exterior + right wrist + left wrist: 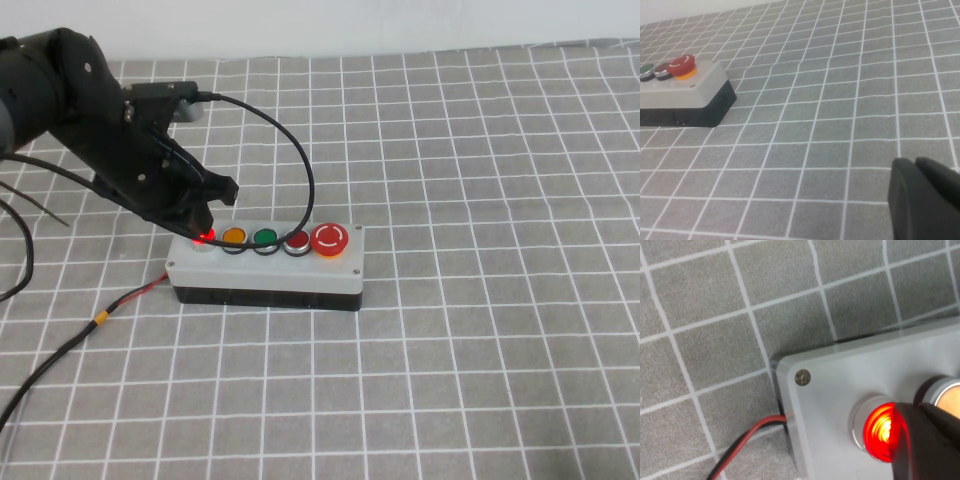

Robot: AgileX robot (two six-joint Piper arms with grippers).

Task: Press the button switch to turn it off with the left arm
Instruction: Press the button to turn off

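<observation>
The button switch (204,237) is a small round red button, glowing, at the left end of the row on the grey box (300,268). My left gripper (206,222) is shut, and its black tip rests on the button's right half. In the left wrist view the lit button (878,431) shows half covered by the left gripper (922,442), on the grey box (830,385). My right gripper (916,167) is shut and empty, high over the checked cloth well away from the box (685,92).
Beside the lit button are an orange button (234,237), a green one (265,237), a darker red chrome-rimmed one (297,240) and a large red button (330,239). A thin black-and-red wire with a yellow band (100,318) leaves the box's left end. The arm's thick cable (290,150) arcs over the box.
</observation>
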